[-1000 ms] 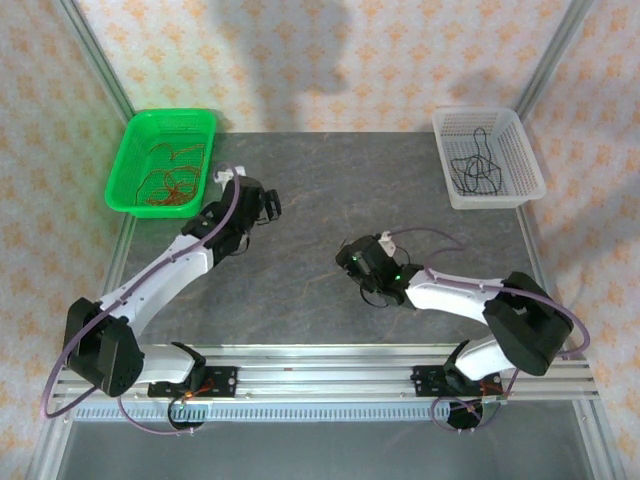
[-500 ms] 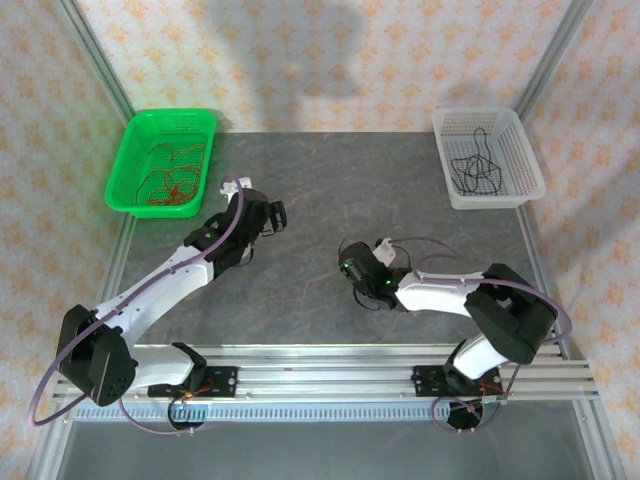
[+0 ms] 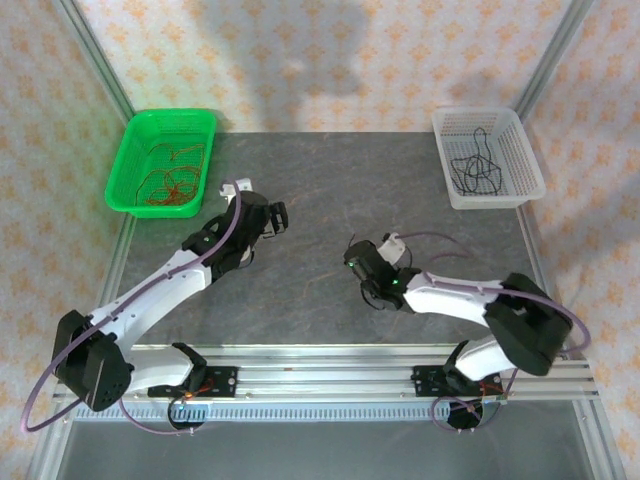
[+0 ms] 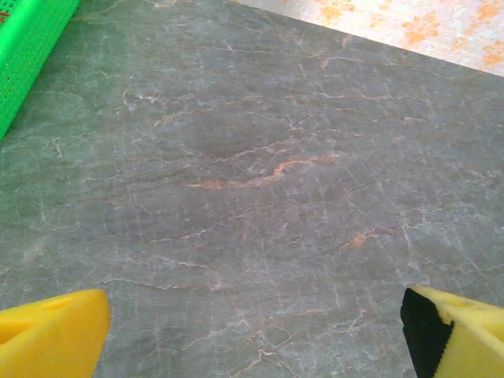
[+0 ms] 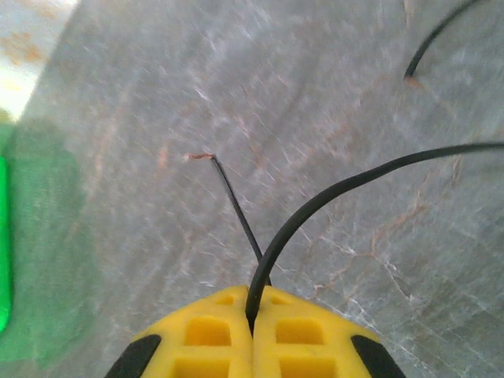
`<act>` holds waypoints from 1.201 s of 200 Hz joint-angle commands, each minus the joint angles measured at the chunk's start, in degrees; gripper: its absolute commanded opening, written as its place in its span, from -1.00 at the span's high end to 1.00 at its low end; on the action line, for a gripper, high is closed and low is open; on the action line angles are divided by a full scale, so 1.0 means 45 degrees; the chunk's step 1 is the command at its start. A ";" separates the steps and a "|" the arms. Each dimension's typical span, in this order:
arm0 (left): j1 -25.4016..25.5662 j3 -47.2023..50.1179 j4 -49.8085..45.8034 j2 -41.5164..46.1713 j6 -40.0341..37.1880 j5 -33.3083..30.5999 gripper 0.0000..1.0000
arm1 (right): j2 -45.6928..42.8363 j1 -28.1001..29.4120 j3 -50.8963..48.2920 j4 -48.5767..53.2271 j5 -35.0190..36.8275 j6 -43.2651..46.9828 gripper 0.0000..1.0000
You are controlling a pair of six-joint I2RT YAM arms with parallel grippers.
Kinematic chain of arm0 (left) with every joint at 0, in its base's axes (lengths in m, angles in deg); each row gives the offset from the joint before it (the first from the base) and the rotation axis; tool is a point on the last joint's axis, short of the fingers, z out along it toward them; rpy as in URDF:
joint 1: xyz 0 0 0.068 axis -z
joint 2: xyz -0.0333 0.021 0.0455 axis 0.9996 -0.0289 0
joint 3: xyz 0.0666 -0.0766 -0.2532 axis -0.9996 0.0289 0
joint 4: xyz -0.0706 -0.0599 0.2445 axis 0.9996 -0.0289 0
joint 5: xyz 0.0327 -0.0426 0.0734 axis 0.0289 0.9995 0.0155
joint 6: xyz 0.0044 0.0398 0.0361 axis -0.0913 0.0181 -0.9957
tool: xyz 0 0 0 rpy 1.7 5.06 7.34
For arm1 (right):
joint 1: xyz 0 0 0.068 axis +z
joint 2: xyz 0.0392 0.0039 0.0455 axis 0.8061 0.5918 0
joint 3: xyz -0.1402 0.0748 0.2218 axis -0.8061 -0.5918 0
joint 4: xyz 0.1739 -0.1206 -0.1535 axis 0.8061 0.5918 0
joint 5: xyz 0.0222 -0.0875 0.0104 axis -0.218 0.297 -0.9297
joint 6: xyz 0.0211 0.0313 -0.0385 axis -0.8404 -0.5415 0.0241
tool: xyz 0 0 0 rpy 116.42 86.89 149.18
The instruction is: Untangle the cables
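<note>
Since a second ago, the black cable (image 5: 346, 184) on the counter (image 3: 330, 180) has been pinched by the right end effector (image 5: 252, 305), fingers together on it. The left end effector (image 3: 275, 216) has drifted inward, fingers apart. Red cables (image 3: 165, 185) fill the green basket (image 3: 118, 162); other black cables (image 3: 475, 170) lie in the white basket (image 3: 443, 160).

Grey, rust-veined table (image 3: 330, 180); green basket (image 3: 170, 113); red cables (image 3: 172, 183); white basket (image 3: 485, 201); black cables (image 3: 475, 170); orange-floral wall (image 3: 330, 60).

White arm links (image 3: 150, 290) with black joints (image 3: 95, 365) are carrying purple-grey cables (image 3: 238, 210), and the fingers (image 4: 51, 335) are showing moulded yellow pads.
</note>
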 commanded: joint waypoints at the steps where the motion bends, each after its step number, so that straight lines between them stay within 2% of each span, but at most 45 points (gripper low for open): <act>1: 0.0252 0.0263 0.0296 0.0335 0.0279 -0.0102 -0.92 | -0.1665 0.0058 0.0847 0.1658 0.1633 0.1048 1.00; 29: 0.0481 0.0547 0.0513 0.0533 0.0338 0.0108 -0.91 | -0.3518 0.0062 0.1603 0.3322 0.2621 0.1706 1.00; 59: 0.0677 0.0735 0.0526 0.0706 0.0722 0.0133 -0.90 | -0.4670 0.0013 0.2751 0.4343 0.3527 0.2886 1.00; 80: 0.0827 0.0807 0.0528 0.0823 0.0785 0.0180 -0.90 | -0.4894 -0.0375 0.3800 0.4818 0.3671 0.4024 1.00; 133: 0.1176 0.1089 0.0710 0.1140 0.0921 0.0395 -0.90 | -0.4489 -0.2399 0.6285 0.4840 0.2888 0.7193 1.00; 175: 0.1407 0.1198 0.0703 0.1260 0.1097 0.0527 -0.89 | -0.3193 -0.5156 0.7770 0.4415 0.0318 0.8770 1.00; 207: 0.1805 0.1061 0.0519 0.1533 0.1148 0.0349 -0.89 | -0.1527 -0.7953 0.8811 0.3861 -0.2245 0.9236 1.00; 240: 0.2018 0.1260 0.0700 0.2006 0.1024 0.0389 -0.89 | 0.0409 -0.9876 0.9807 0.3407 -0.3530 0.9307 1.00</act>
